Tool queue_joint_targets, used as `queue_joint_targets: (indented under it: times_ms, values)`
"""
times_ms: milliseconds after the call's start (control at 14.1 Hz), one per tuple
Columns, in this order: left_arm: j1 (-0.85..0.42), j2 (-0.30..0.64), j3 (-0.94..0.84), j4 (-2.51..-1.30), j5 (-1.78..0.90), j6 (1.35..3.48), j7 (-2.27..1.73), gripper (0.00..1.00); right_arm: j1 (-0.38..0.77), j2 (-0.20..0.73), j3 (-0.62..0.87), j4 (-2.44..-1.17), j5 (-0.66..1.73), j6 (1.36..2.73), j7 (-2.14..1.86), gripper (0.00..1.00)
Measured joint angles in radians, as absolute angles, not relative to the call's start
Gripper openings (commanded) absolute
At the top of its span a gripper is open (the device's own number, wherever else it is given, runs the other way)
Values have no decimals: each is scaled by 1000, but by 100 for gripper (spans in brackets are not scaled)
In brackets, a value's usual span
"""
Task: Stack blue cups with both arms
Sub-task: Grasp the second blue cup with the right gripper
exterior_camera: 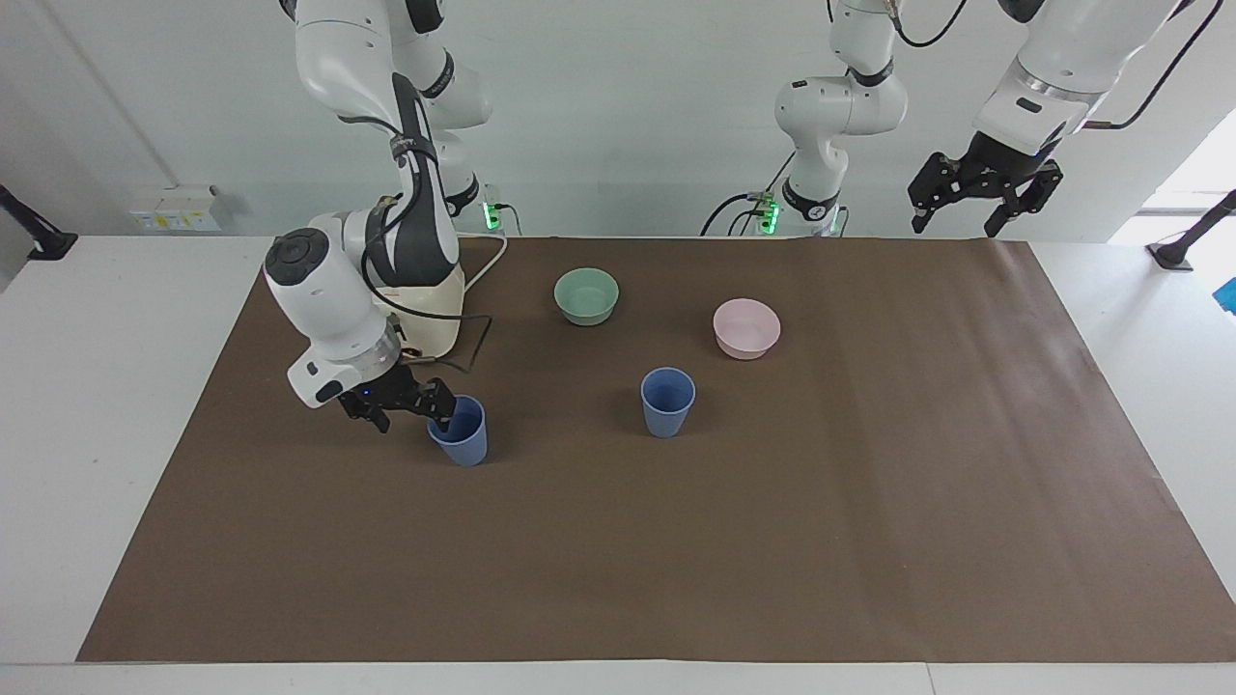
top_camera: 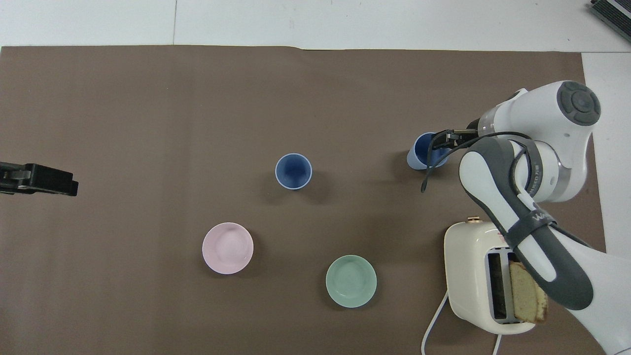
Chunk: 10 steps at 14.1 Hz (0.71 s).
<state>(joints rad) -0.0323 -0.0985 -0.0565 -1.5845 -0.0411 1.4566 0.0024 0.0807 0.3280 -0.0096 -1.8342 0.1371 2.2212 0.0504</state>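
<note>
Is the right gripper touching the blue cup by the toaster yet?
Cannot tell. In the facing view the right gripper straddles the rim of the blue cup, one fingertip inside it, but neither view shows contact or a gap plainly.

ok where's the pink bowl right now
The pink bowl sits on the brown mat, beside the green bowl toward the left arm's end, nearer the robots than the middle blue cup.

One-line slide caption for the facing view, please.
Right gripper straddles the rim of one blue cup; the second cup stands free; left gripper waits raised.
</note>
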Motion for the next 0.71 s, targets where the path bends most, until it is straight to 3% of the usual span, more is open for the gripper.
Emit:
queue_joint_targets:
  times_ms: [212,354,495,707]
  values:
    - [-32,-114,-57,-1584,-41,1453,2,100,87,329,-9,-1834,137,2221,50,29]
    - [-32,-118,-54,-1584,-41,1451,2,100,87,329,-9,-1834,137,2221,50,8]
    - [-30,-118,-50,-1584,-41,1451,2,100,87,329,-9,-1834,137,2221,50,0]
    - [-25,-118,-49,-1584,-41,1451,2,100,87,328,-9,-1833,137,2222,50,0]
